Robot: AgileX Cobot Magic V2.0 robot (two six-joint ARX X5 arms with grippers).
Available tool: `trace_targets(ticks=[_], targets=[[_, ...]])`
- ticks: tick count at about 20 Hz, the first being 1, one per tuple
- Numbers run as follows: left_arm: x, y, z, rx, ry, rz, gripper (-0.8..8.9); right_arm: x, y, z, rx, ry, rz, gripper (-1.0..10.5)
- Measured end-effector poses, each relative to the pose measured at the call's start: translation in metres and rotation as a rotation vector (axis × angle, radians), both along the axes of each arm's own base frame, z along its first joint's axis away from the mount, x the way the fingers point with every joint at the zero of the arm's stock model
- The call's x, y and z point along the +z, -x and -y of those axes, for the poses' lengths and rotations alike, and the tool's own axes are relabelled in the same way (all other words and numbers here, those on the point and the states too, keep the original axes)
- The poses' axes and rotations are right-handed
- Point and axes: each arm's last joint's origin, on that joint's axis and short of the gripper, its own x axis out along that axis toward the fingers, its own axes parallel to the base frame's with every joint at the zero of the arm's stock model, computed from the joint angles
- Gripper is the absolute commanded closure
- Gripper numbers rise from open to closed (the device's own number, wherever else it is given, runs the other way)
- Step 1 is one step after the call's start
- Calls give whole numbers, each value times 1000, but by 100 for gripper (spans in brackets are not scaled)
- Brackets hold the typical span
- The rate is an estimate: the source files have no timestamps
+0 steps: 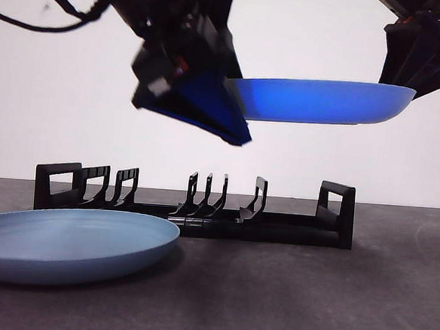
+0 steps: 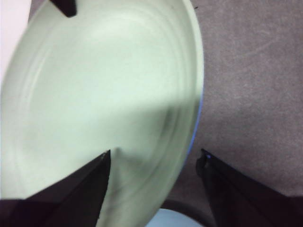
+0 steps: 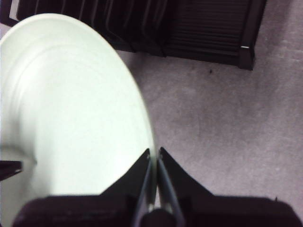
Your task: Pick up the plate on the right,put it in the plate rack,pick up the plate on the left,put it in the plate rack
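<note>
A blue plate [image 1: 323, 100] hangs level in the air above the black plate rack [image 1: 201, 213]. My right gripper [image 1: 398, 81] is shut on its right rim; in the right wrist view the jaws [image 3: 154, 158] pinch the edge of that plate [image 3: 71, 118]. My left gripper [image 1: 237, 109] is open, its jaws straddling the opposite rim of the plate [image 2: 104, 94] and closing; its own view shows this [image 2: 154, 163]. A second light-blue plate [image 1: 71, 241] lies flat on the table at the front left.
The rack [image 3: 189, 28] stands across the middle of the dark table [image 1: 332, 294], with a blocky loop handle at each end [image 1: 336, 211]. A white wall is behind.
</note>
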Motion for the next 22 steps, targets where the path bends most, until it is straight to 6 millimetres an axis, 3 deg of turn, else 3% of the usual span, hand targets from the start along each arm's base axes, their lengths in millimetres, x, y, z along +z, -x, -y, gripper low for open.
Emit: trace_targets(ticks=[4,14,16,19,22], targets=[[-3,-1,2,-2,-9,-6,839,0,1,-2,12,-6,-2,959],[-2,7,7,-96,-18,8,822,0,0,-1,-3,19,7,954],[-1,9,8,-113,-5,4,822,0,-2,-1,-11,32,27,915],[-1,10,9,-99,20,-28,822,5,-7,-2,-12,17,105,666],[0,9,10,-32,85,-60,822,18,-9,-1,-50,20,235,660]])
